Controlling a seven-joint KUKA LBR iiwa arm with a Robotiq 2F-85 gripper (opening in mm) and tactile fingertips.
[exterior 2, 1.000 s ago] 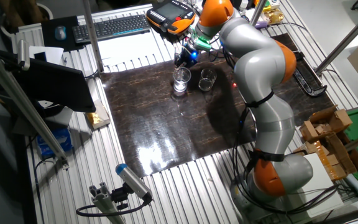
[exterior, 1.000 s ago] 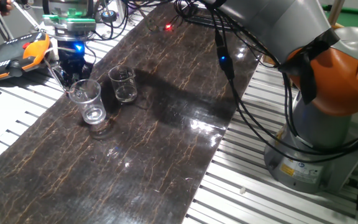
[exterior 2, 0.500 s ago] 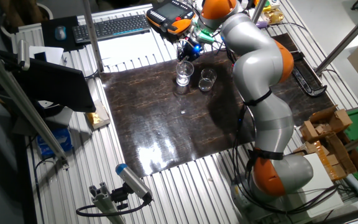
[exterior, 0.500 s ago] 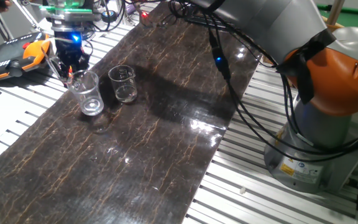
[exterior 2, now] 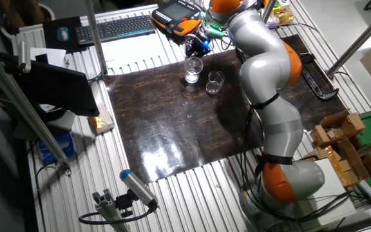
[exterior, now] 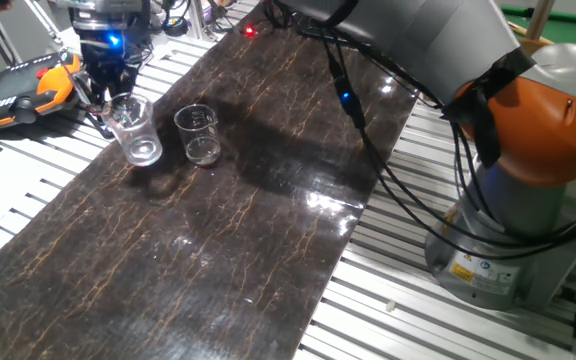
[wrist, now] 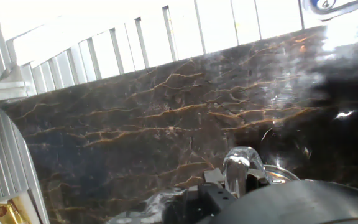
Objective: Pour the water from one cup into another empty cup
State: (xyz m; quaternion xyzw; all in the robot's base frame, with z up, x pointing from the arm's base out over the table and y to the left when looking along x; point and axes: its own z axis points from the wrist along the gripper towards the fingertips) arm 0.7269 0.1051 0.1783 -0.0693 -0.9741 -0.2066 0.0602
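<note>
Since the earlier frame, the taller clear plastic tumbler [exterior: 136, 133] has been raised off the dark marbled mat [exterior: 228, 230], clamped in the gripper [exterior: 108, 97]. Carrying is in hand; next, tilting over the shorter clear plastic cup [exterior: 199, 135] is required.

Robot lab bench.
Slatted aluminium table [exterior 2: 76, 164], keyboard [exterior 2: 116, 28], teach pendant [exterior: 23, 88], loose cables [exterior: 408, 190] and a marble-patterned mat [exterior: 218, 230].

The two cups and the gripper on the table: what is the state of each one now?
Taller tumbler: held at its rim by the gripper, about upright, seemingly lifted off the dark mat, a little water at its bottom.
Shorter cup: upright on the mat, apart from the tumbler, looks empty.
Gripper: fingers shut on the tumbler.
</note>
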